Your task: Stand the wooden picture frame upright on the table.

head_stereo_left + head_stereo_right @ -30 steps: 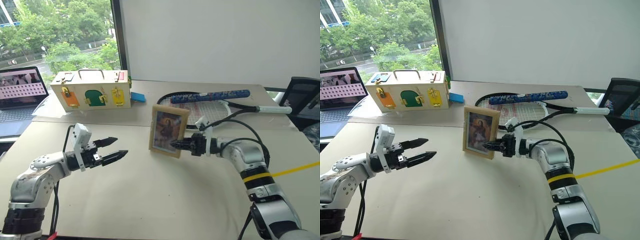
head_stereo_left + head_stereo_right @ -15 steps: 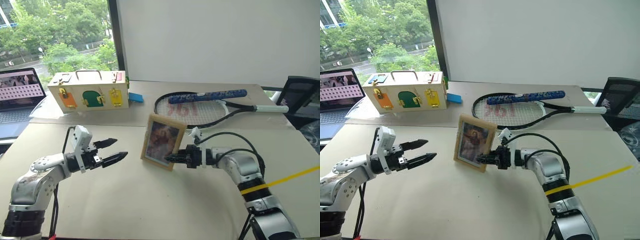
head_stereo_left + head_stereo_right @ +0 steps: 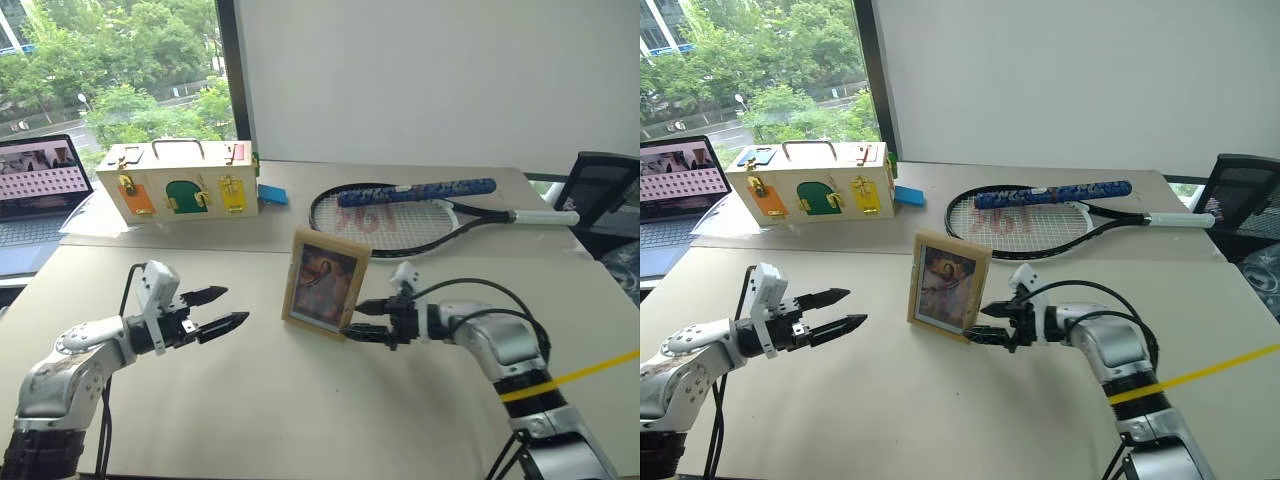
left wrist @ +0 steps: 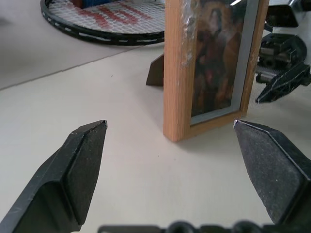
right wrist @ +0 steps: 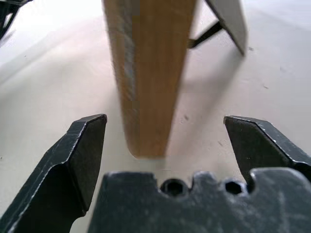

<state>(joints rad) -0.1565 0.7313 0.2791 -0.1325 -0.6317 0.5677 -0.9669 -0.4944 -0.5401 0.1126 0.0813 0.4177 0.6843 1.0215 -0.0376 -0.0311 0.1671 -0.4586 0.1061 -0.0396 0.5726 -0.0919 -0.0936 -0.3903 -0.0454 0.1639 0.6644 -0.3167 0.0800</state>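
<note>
The wooden picture frame (image 3: 324,280) stands upright on the table (image 3: 300,410), its brownish painting facing me. A dark prop leg (image 4: 155,73) shows behind it. My right gripper (image 3: 358,320) is open just right of the frame's lower right corner, its fingers apart from the wood. In the right wrist view the frame's light-wood edge (image 5: 150,73) rises between the spread fingers (image 5: 82,155) without touching them. My left gripper (image 3: 232,306) hovers open and empty to the frame's left, pointing at the frame (image 4: 209,68).
A tennis racket (image 3: 400,215) lies behind the frame. A pale wooden box (image 3: 180,185) with coloured doors and a small blue object (image 3: 275,195) sit at the back left, a laptop (image 3: 40,180) further left. A dark chair (image 3: 600,190) stands at the right edge.
My right gripper has opened, let go of the frame and drawn back a little. The frame, tilted half a second ago, now stands straight on the table. My left hand sank slightly.
</note>
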